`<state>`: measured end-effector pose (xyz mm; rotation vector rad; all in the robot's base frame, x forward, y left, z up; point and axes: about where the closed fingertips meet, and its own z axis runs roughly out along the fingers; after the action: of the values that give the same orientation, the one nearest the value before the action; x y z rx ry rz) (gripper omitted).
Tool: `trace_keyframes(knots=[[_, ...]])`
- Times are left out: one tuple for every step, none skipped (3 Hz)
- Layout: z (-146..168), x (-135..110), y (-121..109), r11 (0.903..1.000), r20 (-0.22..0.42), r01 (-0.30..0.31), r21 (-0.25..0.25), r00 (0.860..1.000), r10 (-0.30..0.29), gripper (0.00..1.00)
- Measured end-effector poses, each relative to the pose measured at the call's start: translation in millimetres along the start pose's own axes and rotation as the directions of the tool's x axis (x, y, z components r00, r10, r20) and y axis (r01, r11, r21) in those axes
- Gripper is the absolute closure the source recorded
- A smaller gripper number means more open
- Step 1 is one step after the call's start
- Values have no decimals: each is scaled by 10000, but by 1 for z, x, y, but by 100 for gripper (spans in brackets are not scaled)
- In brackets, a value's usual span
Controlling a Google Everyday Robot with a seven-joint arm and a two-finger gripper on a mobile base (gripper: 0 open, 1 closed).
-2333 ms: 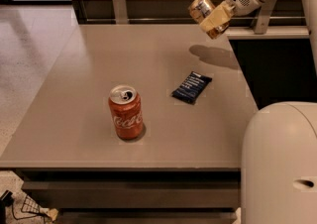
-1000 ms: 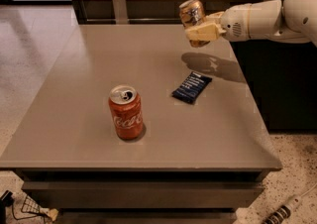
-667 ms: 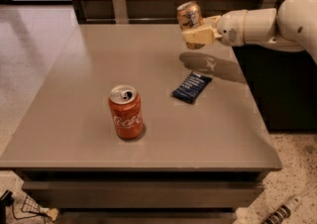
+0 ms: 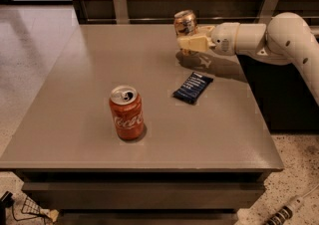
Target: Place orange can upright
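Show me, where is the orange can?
The orange can is held in the gripper, above the far right of the table, just behind the dark blue packet.

Arm (image 4: pixel 279 40) extends from right; gripper (image 4: pixel 192 43) above far side of table (image 4: pixel 75 94), clamped on orange can (image 4: pixel 185 22), can clear of surface. Red Coca-Cola can (image 4: pixel 126 113) upright near front. Dark packet (image 4: pixel 193 87) flat between them.

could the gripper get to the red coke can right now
Probably not as things stand: the gripper is shut on the orange can, held above the far side of the table. The way to the red can looks open, with only a dark packet lying flat nearby.
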<state>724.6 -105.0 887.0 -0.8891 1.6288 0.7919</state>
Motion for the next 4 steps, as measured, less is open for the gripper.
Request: trace_keyframes(knots=[[12,10,-4,9999,291,-101,-95,9995,104,100],[19,21,-10,9997,747,-141,-194,9971,156,100],[17,34,-19,9992,1149,-386,-108,9926,396,100],[13,39,-22,9987,1266,-516,-26,9906,515,100]])
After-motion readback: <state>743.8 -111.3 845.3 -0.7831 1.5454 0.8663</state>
